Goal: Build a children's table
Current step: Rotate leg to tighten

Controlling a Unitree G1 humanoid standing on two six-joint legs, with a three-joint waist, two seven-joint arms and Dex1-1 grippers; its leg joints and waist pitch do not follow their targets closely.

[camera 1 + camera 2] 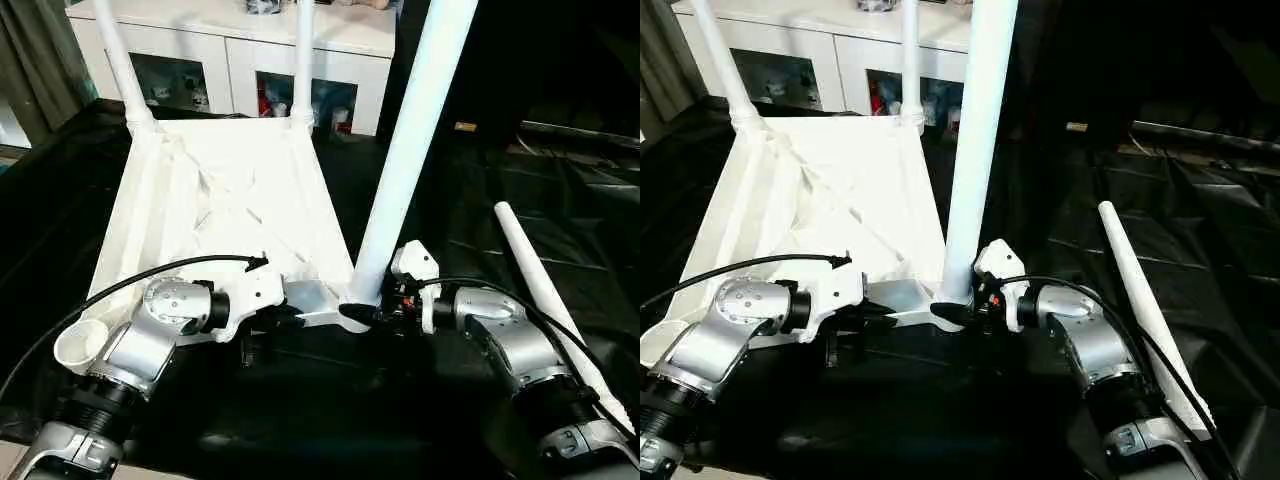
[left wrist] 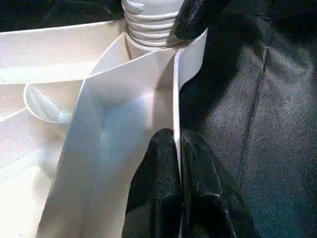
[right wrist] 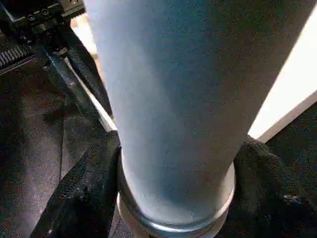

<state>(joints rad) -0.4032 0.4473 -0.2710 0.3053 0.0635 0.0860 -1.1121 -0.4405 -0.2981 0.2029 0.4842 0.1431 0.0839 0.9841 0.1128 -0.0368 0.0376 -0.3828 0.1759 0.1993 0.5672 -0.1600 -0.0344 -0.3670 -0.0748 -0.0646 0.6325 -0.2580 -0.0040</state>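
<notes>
The children's table top lies upside down on the black-covered desk, ribbed underside up. Two legs stand in the far corner sockets, and the near left socket is open and empty.

The left pincer is clenched on the near rim wall of the top; in the left wrist view its two black fingers are pressed together with the thin white wall between them, just short of the near right corner.

In that corner the third leg stands nearly upright, leaning slightly, its ribbed base in the socket. The right pincer wraps the foot of this leg; the right wrist view shows its black fingers on either side of the leg, so it appears to be gripping it.

My reading: the third leg is being seated while the left arm steadies the top. The next move calls for turning or pressing the leg straight down until it is home, keeping it vertical.

The fourth leg lies loose on the desk to the right, close beside the right forearm, which could knock it. The near edge of the top sits close to the robot. There is bare black cloth to the right, while the white cabinet stands near behind the top.
</notes>
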